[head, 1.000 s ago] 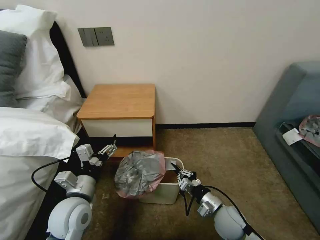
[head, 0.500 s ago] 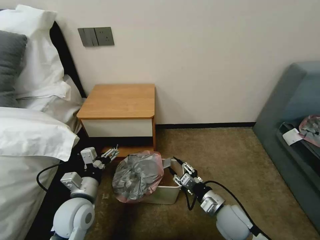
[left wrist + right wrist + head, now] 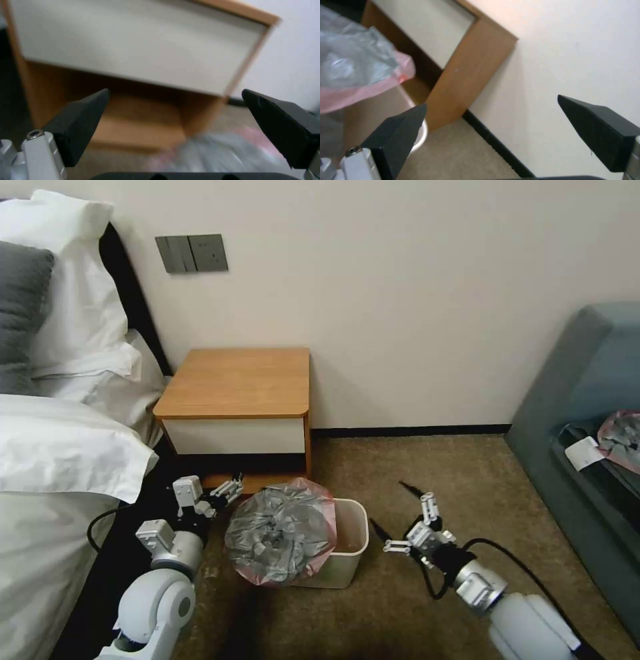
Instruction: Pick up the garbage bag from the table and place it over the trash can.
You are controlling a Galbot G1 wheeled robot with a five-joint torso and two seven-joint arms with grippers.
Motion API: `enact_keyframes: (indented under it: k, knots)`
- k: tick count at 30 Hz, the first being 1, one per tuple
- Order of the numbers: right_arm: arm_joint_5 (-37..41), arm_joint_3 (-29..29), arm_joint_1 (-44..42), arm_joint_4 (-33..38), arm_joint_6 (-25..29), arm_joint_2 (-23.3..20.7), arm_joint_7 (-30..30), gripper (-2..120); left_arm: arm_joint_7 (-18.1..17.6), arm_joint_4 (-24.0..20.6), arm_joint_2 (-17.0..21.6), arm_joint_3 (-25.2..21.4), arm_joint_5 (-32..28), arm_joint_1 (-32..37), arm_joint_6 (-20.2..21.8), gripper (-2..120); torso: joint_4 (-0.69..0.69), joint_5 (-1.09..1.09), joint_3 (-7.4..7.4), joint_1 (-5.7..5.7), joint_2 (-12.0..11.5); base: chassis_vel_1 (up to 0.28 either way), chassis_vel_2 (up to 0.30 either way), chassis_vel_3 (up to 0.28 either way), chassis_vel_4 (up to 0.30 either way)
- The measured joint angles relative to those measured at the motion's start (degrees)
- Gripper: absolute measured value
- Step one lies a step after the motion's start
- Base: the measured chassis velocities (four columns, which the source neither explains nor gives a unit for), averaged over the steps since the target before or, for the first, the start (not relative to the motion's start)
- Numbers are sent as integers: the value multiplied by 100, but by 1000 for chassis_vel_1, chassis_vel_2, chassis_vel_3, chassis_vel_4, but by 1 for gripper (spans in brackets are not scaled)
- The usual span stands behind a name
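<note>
The garbage bag [image 3: 280, 533], wrinkly grey plastic with a pink rim, lies bunched over the left part of the cream trash can [image 3: 347, 560]; the can's right side stands uncovered. My left gripper [image 3: 230, 488] hangs open just left of the bag, in front of the table [image 3: 237, 383]. My right gripper [image 3: 390, 507] is open wide over the carpet, right of the can and apart from it. In the left wrist view the open gripper [image 3: 175, 91] faces the table's drawer front [image 3: 133, 45], with the bag [image 3: 213, 150] blurred below. The right wrist view shows the open gripper [image 3: 490, 101], the bag [image 3: 353, 75] and the can's rim [image 3: 421, 132].
A bed with white bedding [image 3: 60, 460] runs close along the left. A grey sofa [image 3: 587, 400] on the right carries a small grey-pink bundle [image 3: 623, 437] with a white slip. Brown carpet [image 3: 433, 467] lies open between can and sofa.
My right gripper let go of the bag's edge, opened wide and drew back to the right. The bag settled onto the can's left side. My left arm sank slightly.
</note>
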Motion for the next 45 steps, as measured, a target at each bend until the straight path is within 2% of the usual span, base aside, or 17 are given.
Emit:
enact_keyframes:
  k: [1,2,3,4,8,10,11,13,15,21,23,28,30,31,35,39,45]
  knots:
    - [8,6,11,0,0,81,52,100,12,-169,104,-1,-254,130,219,98,0,1,0,0,0,0,0,0,0]
    - [8,6,11,0,0,81,52,100,12,-169,104,-1,-254,130,219,98,0,1,0,0,0,0,0,0,0]
    - [8,4,53,-43,20,240,105,100,74,-476,268,-15,-648,400,608,98,1,2,0,0,0,0,0,0,0]
    - [3,-7,75,-85,44,331,124,100,106,-627,331,-11,-779,557,759,98,1,2,0,0,0,0,0,0,0]
    - [-38,-63,103,-213,157,561,179,100,164,-787,439,193,-551,941,757,97,2,2,0,0,0,0,0,0,0]
    - [-55,-83,96,-252,203,623,202,100,155,-737,440,269,-393,1008,661,97,1,2,0,0,0,0,0,0,0]
    - [-79,-100,72,-274,244,664,225,100,55,-621,414,346,-160,1032,520,98,1,2,0,0,0,0,0,0,0]
    - [-102,-106,30,-279,285,698,240,100,-422,-452,342,457,-27,948,471,98,1,1,0,0,0,0,0,0,0]
    - [-106,-107,2,-279,308,705,248,100,-533,-358,282,469,-93,866,508,99,0,1,0,0,0,0,0,0,0]
    - [-109,-94,-63,-282,367,721,254,100,-495,-165,71,461,-371,653,651,100,0,1,0,0,0,0,0,0,0]
    - [-110,-96,-83,-281,383,739,254,100,-375,-145,19,451,-476,602,746,100,0,1,0,0,0,0,0,0,0]
    - [-137,-98,-101,-305,407,782,254,100,-269,-143,-49,442,-388,509,874,100,0,1,0,0,0,0,0,0,0]
    - [-154,-97,-119,-333,429,804,254,100,-267,-143,-82,409,-301,404,1143,100,1,2,0,0,0,0,0,0,0]
    - [-154,-97,-119,-333,429,804,254,100,-267,-143,-82,409,-301,404,1143,100,1,2,0,0,0,0,0,0,0]
    - [-168,-95,-143,-349,450,863,254,100,-429,-145,-181,317,-289,28,1936,100,0,2,0,0,0,0,0,0,0]
    - [-180,-93,-174,-349,456,887,254,100,-486,-50,-191,296,-290,-158,2226,98,0,1,1,0,0,0,0,0,0]
    - [-187,-65,-197,-367,466,901,265,100,-531,-58,-190,288,-182,-160,2316,97,0,1,0,0,0,0,0,0,0]
